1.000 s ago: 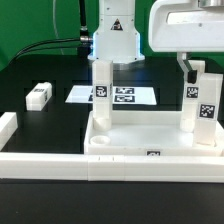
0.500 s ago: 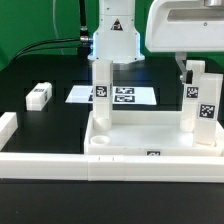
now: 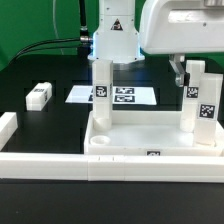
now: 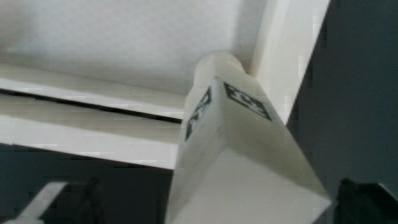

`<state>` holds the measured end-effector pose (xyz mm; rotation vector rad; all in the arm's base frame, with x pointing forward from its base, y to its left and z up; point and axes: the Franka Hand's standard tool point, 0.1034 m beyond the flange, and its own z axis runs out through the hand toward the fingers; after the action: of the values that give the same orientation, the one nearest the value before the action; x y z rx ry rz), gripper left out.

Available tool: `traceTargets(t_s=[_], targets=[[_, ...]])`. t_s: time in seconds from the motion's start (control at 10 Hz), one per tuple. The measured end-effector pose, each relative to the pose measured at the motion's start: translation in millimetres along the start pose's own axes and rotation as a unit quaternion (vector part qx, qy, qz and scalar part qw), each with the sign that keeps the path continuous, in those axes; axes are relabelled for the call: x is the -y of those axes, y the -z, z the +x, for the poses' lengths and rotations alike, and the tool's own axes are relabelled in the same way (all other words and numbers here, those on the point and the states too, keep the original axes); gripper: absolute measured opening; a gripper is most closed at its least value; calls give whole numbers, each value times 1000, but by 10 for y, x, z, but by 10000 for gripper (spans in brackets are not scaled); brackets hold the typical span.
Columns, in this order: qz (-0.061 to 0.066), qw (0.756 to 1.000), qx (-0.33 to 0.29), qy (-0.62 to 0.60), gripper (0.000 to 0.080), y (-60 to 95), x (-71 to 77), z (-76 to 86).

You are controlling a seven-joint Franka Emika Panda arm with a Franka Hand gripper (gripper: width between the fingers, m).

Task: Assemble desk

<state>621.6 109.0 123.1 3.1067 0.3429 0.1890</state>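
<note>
The white tray-like tabletop [image 3: 150, 135] lies at the front of the exterior view with its rim up. Three white tagged legs stand upright in it, one at its left [image 3: 101, 95] and two at its right [image 3: 201, 108]. A fourth leg [image 3: 38, 95] lies loose on the black table at the left. My gripper [image 3: 188, 74] is at the top of one right leg. In the wrist view that leg [image 4: 231, 140] rises between my fingers [image 4: 54, 203] with a dark gap on one side, so my gripper [image 4: 210, 205] is open around it. The tabletop's floor [image 4: 107, 45] shows behind.
The marker board [image 3: 122, 96] lies behind the tabletop at the arm's base. A long white border rail [image 3: 50, 162] runs along the front, with a short piece [image 3: 7, 128] at the left. The arm's base [image 3: 114, 40] stands at the back.
My wrist and gripper have shifted a little toward the exterior view's left at the top of one right leg. The legs and tabletop have not moved.
</note>
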Motion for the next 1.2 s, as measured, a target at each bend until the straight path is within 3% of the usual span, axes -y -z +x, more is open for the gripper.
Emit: traceTargets(t_s=[0.3, 0.5, 0.9, 1.1, 1.2], targets=[[2, 1000, 11, -6, 648, -3, -8, -26], [10, 997, 80, -3, 648, 15, 48, -121], [12, 996, 87, 25, 648, 22, 38, -52], [13, 988, 87, 127, 648, 17, -3, -58], [7, 980, 86, 178, 648, 19, 6, -42]])
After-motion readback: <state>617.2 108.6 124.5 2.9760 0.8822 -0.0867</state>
